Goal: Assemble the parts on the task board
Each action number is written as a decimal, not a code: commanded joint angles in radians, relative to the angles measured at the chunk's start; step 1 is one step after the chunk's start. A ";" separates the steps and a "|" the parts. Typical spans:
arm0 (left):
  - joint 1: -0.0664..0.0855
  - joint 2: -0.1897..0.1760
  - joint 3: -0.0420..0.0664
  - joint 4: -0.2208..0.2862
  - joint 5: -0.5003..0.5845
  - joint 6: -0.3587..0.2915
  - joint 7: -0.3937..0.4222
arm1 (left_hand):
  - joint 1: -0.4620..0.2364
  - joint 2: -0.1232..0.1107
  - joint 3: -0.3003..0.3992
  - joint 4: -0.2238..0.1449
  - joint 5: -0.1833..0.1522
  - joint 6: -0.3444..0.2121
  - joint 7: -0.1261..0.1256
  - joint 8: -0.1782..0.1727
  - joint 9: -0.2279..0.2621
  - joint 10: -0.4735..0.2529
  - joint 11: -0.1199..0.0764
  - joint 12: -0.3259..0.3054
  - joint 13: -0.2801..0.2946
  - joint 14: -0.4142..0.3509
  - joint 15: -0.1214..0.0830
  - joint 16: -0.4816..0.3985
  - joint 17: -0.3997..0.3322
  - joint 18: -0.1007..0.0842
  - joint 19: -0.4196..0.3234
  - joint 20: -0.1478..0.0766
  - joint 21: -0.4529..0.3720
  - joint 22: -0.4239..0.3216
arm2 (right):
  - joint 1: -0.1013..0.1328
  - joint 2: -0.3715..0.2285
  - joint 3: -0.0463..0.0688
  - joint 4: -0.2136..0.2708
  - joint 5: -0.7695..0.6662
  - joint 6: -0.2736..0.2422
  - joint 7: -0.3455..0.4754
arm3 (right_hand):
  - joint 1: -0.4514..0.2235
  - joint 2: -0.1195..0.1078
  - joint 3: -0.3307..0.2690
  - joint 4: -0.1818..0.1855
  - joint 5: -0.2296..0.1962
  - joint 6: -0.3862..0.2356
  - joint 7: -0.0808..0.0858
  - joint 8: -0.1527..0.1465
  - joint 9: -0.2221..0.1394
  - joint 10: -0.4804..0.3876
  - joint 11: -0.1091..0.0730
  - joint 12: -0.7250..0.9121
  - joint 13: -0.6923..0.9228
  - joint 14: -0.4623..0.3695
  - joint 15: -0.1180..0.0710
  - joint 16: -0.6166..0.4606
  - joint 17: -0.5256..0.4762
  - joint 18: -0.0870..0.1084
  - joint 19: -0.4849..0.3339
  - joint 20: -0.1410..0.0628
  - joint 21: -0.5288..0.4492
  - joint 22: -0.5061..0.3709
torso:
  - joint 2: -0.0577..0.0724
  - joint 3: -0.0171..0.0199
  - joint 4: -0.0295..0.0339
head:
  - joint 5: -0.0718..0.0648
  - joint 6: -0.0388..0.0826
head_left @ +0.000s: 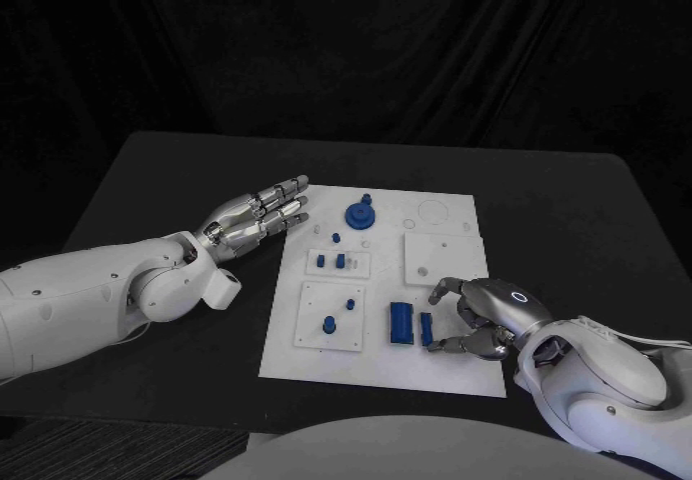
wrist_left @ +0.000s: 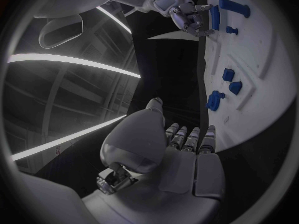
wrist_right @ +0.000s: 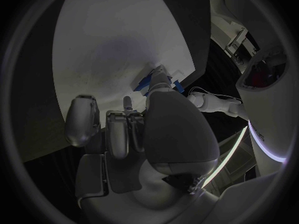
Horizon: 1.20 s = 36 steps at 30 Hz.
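Observation:
The white task board [head_left: 433,362] lies mid-table with several blue parts on it. A round knobbed part [head_left: 358,212] stands near the far edge, and small pegs [head_left: 330,261] sit in a raised plate. A long block [head_left: 400,322] lies next to a short block [head_left: 427,327]. My right hand [head_left: 483,316] curls over the board's near right area and hovers part open above the short block as it lies on the board [wrist_right: 148,80]. Beside the board's left edge, my left hand [head_left: 260,218] hovers with fingers straight and apart, holding nothing.
Two more small blue pieces [head_left: 339,313] stand on the near-left raised plate. A blank raised plate [head_left: 440,252] and round recesses [head_left: 433,211] take up the board's far right. Black table [head_left: 173,180] surrounds the board on all sides.

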 commanded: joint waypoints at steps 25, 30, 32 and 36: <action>-0.002 0.002 0.001 0.001 0.000 0.004 0.011 | 0.022 0.014 0.017 -0.019 0.021 0.010 0.006 0.007 0.001 -0.001 0.002 -0.007 -0.001 0.000 0.002 -0.004 -0.001 0.013 0.001 0.005 0.007 0.001 | 0.075 -0.088 0.000 0.084 0.096 -0.016 0.092 | -0.124 -0.041 -0.053 0.004 -0.002 0.013 -0.018 0.193 0.117 0.104 -0.013 0.001 0.263 0.102 -0.009 -0.002 0.243 0.008 -0.013 -0.007 -0.038 0.159 | -0.001 -0.0002 0.0005 | -0.002 0.000; -0.002 0.003 0.001 0.002 0.000 0.003 0.011 | 0.025 0.014 0.019 -0.022 0.023 0.011 0.009 0.007 0.001 -0.001 0.000 -0.007 -0.001 0.000 0.002 -0.004 -0.001 0.013 0.001 0.005 0.008 0.001 | 0.096 -0.089 0.000 0.090 0.182 0.010 0.113 | -0.077 0.004 -0.016 0.002 -0.002 -0.008 -0.015 0.203 0.129 0.104 -0.010 0.001 0.263 0.101 -0.006 -0.003 0.238 0.009 -0.019 -0.005 -0.049 0.156 | 0.001 0.0001 0.0006 | 0.000 0.000; -0.002 0.003 0.001 0.002 0.000 0.003 0.011 | 0.027 0.014 0.020 -0.024 0.025 0.011 0.009 0.007 0.001 -0.001 -0.001 -0.007 -0.001 0.000 0.002 -0.004 -0.001 0.013 0.001 0.005 0.008 0.001 | 0.100 -0.084 0.000 0.084 0.204 0.032 0.114 | -0.039 0.044 0.012 -0.002 0.010 -0.020 -0.011 0.209 0.136 0.104 -0.006 0.001 0.263 0.099 -0.003 -0.006 0.231 0.012 -0.024 -0.001 -0.065 0.153 | 0.001 -0.0001 0.0005 | 0.000 0.000; -0.002 0.001 0.001 0.003 0.000 0.001 0.011 | 0.028 0.014 0.021 -0.026 0.026 0.011 0.009 0.007 0.001 -0.001 -0.001 -0.007 -0.001 0.000 0.003 -0.004 -0.001 0.013 0.001 0.006 0.008 0.001 | 0.102 -0.073 0.000 0.066 0.223 0.076 0.107 | 0.000 0.073 0.023 -0.006 0.056 -0.032 -0.007 0.217 0.145 0.104 -0.002 0.001 0.263 0.094 0.003 -0.013 0.212 0.018 -0.035 0.004 -0.098 0.145 | 0.001 -0.0001 0.0006 | 0.001 0.000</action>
